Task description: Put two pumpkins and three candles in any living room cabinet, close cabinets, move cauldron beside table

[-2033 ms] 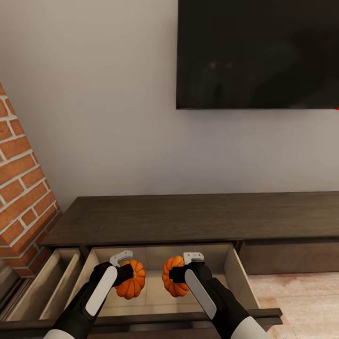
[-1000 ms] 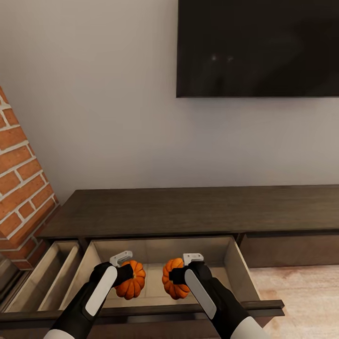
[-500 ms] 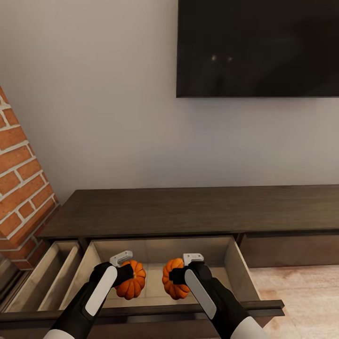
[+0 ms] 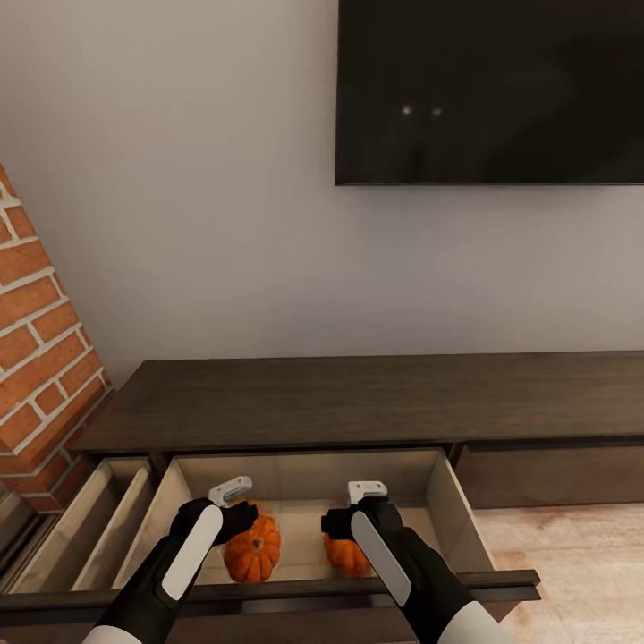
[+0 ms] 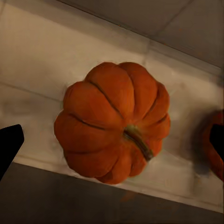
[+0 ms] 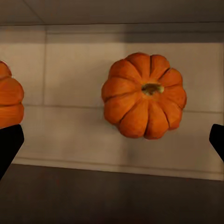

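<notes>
Two ribbed orange pumpkins (image 4: 251, 552) (image 4: 347, 555) side by side inside the cabinet's (image 4: 358, 402) open drawer.

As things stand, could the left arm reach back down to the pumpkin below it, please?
Probably yes: the left claw hangs open directly above the pumpkin in the open drawer, with nothing between them.

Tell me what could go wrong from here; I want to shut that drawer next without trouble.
1. Both sets of jaws hang open just above the pumpkins: left pumpkin, right pumpkin. Pushing the drawer in before the arms lift out could jam them against the cabinet top.
2. The pumpkins lie loose near the front edge; a hard shove may roll them.
</notes>
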